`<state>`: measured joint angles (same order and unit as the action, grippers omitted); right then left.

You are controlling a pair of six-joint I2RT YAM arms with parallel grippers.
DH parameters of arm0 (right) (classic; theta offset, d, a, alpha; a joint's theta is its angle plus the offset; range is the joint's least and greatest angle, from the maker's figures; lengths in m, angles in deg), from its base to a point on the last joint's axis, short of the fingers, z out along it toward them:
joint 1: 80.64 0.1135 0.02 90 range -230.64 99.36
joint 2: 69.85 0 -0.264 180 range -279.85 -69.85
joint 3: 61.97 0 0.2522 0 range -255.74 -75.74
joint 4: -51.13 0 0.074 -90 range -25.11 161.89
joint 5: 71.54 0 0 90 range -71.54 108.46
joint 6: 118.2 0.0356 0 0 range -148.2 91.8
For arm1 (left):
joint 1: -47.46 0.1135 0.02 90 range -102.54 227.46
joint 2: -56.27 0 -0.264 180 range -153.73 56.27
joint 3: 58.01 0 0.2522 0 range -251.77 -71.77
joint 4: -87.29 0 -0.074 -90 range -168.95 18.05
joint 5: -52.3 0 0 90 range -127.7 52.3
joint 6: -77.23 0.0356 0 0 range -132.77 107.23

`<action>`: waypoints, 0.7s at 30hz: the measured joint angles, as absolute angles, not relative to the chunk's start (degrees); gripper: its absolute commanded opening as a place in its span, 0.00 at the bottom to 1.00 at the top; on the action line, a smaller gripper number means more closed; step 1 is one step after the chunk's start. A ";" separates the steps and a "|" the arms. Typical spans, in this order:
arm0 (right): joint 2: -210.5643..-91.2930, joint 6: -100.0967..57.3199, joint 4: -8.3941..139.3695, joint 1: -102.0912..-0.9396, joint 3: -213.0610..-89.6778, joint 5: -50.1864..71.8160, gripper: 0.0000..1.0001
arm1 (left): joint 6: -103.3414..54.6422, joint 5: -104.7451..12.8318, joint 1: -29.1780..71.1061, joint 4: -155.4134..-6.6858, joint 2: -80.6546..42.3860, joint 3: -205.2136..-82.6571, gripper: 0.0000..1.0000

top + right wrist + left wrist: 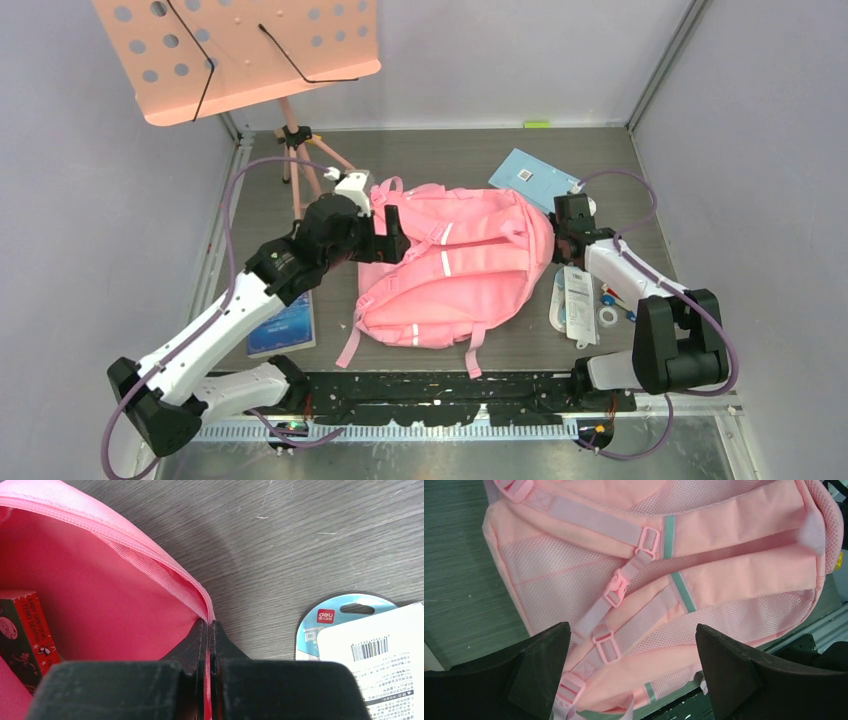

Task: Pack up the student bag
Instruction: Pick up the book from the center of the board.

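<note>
The pink student bag (450, 265) lies straps-up in the middle of the table, its opening toward the right. My left gripper (393, 236) is open and hovers over the bag's left end. In the left wrist view its fingers (544, 665) stand wide apart over the straps and mesh back panel (634, 595), holding nothing. My right gripper (553, 236) is shut on the bag's zipper rim (165, 575) at the right end. The right wrist view shows the red lining and a red-and-dark book (25, 630) inside the bag.
A blue book (285, 325) lies under the left arm. A light blue book (533, 180) lies at the back right. A white stationery pack (575, 300) (370, 650) and small items (607, 316) lie right of the bag. The salmon music stand (240, 55) stands at the back left.
</note>
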<state>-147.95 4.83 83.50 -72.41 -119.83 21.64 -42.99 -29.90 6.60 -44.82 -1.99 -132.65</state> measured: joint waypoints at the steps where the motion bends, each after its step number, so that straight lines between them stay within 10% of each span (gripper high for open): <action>1: -147.89 4.83 83.59 -72.48 -119.74 21.70 0.03 | -42.94 -30.62 6.60 -45.45 -3.06 -133.33 1.00; 21: -146.25 4.88 83.28 -72.52 -118.67 21.77 0.03 | -50.24 -3.72 26.01 -30.26 -17.83 -123.47 1.00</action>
